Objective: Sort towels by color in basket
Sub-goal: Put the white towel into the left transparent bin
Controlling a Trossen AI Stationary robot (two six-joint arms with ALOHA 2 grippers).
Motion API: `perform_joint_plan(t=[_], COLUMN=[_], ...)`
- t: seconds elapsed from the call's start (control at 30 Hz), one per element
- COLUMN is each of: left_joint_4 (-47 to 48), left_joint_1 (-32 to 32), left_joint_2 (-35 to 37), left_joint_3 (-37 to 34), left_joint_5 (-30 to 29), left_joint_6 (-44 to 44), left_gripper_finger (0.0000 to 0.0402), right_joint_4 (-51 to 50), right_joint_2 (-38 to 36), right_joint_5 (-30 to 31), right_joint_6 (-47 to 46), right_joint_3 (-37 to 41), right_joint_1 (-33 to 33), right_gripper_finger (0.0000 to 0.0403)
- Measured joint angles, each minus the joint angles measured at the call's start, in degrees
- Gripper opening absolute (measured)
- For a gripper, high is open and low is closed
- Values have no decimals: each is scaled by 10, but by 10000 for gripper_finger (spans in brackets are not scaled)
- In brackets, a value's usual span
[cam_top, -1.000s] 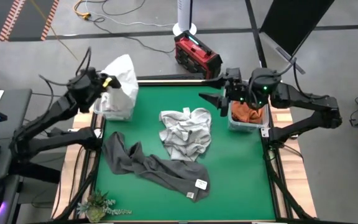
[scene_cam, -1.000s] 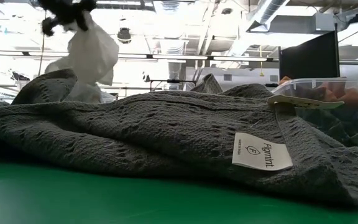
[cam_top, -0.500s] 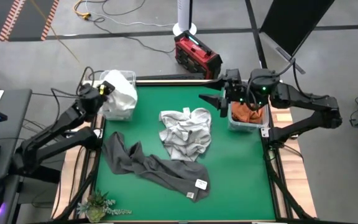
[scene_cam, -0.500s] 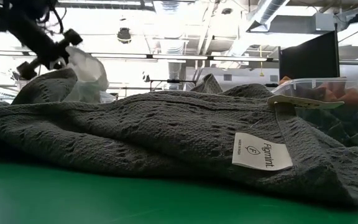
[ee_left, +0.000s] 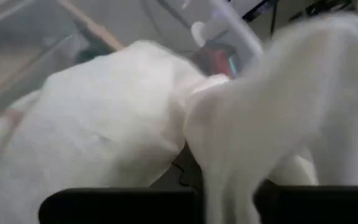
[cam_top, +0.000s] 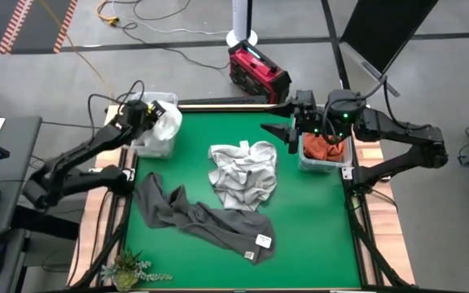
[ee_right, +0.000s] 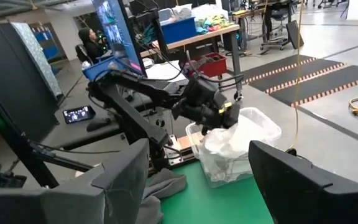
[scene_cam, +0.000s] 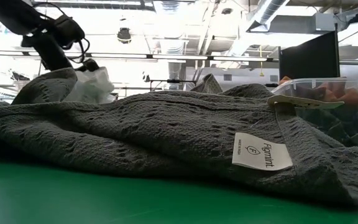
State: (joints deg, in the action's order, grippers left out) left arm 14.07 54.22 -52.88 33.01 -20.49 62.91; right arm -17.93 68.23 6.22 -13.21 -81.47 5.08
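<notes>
- Left gripper (cam_top: 147, 110): fingers pressed together, pinching the white cloth towel (cam_top: 163, 122) over the clear plastic bin (cam_top: 151, 146) at the table's far left corner.
- Right gripper (cam_top: 287, 130): fingers spread, holding nothing, beside the clear bin of rust orange towel (cam_top: 326, 146).
- Light grey checked towel (cam_top: 243, 172): crumpled at centre of the green table (cam_top: 316, 220).
- Dark grey knit towel (cam_top: 202, 216): lying near the front left.

Bare green mat (cam_top: 316, 220) lies open toward four o'clock. The checked towel (cam_top: 243, 172) heaps at centre, and the dark grey towel (cam_top: 202, 216) sprawls across seven o'clock. Clear bins crowd ten o'clock (cam_top: 155, 134) and two o'clock (cam_top: 324, 155).
</notes>
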Motion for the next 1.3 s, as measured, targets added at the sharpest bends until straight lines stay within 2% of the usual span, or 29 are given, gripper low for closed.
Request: perform_joint_plan(t=[0.17,0.67,0.83,0.97,1.13,1.3], left_joint_4=[-32,12,28,27,27,43], left_joint_1=[5,25,25,31,39,39], left_joint_2=[-40,-170,-208,-237,-226,-151], left_joint_3=[10,11,11,12,11,8], left_joint_5=[14,29,61,111,173,179], left_joint_6=[36,98,147,159,137,115], left_gripper_finger=[0,1,23,40,47,48], right_joint_4=[-16,-31,-31,-31,-47,-56], right_joint_2=[0,0,1,1,1,1], right_joint_5=[0,0,0,0,0,1], right_joint_6=[2,30,25,19,17,17], right_joint_3=[0,0,0,0,0,0], right_joint_1=[-8,-14,-13,-14,-18,-29], right_gripper_finger=[303,303,303,303,303,303])
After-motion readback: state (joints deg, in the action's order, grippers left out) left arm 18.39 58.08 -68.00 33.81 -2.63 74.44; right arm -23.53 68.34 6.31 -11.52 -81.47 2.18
